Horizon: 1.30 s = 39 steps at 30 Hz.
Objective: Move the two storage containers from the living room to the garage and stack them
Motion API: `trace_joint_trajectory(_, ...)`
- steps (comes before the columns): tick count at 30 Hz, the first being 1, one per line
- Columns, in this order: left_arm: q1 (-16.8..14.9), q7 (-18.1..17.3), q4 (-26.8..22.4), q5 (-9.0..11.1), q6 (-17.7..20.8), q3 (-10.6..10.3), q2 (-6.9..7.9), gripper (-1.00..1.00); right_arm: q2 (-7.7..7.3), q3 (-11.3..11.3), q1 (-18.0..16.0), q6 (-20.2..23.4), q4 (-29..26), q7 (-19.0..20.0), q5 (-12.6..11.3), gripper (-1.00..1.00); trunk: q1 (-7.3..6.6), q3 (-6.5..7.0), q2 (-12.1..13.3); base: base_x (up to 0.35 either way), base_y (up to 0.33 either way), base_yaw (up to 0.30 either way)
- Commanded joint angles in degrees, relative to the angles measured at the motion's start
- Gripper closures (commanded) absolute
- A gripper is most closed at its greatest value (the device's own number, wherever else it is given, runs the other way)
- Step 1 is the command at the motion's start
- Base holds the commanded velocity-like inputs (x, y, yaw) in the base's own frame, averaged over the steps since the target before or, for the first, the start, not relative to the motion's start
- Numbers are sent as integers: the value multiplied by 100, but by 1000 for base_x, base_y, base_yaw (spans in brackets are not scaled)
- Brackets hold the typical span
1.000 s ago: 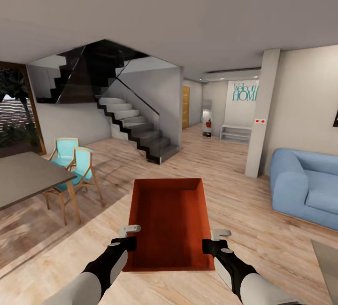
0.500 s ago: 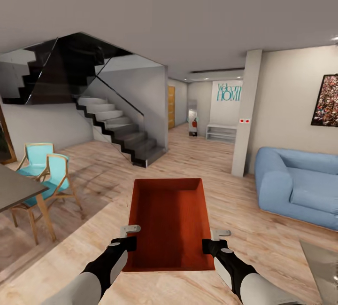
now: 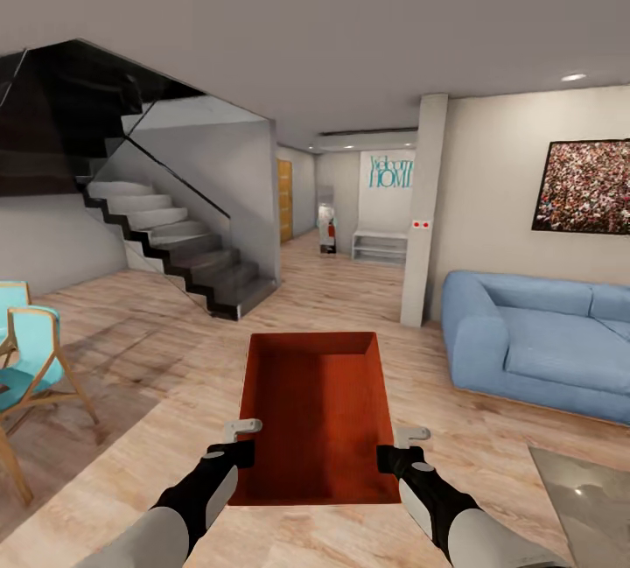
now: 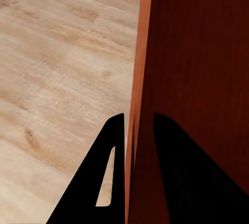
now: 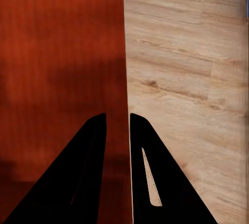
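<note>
I hold one orange-red storage container (image 3: 319,415) level in front of me, above the light wood-plank floor of the living room. My left gripper (image 3: 242,439) is shut on its left wall near the front corner, and my right gripper (image 3: 398,445) is shut on its right wall. Along the left wrist, the container's thin wall (image 4: 136,105) runs between the two dark fingers (image 4: 111,162). Seen from the right wrist, the container's right wall (image 5: 126,79) is likewise pinched between that gripper's fingers (image 5: 148,167). The container is empty.
A light-blue sofa (image 3: 534,340) stands at the right with a grey table corner (image 3: 586,498) in front of it. A staircase (image 3: 175,244) rises at the left, teal chairs (image 3: 31,358) at the far left edge. A pillar (image 3: 422,209) flanks a hallway (image 3: 341,235) straight ahead.
The whole view has swung to the right: stairs, chairs and sofa slid left and a wall picture came into sight. The container and both grippers kept their hold.
</note>
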Motion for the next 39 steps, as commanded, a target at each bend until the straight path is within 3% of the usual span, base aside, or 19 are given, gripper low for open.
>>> trace_joint_trajectory(1,4,69,-23,-60,40,11,13,100,-19,-131,-6,-14,4,-494,-31,100,5,-2,-4,322,0,-247)
trace_joint_trajectory(39,4,70,-23,-60,40,17,13,100,-19,-122,-6,-75,4,-503,-14,100,5,-2,-4,322,0,-14)
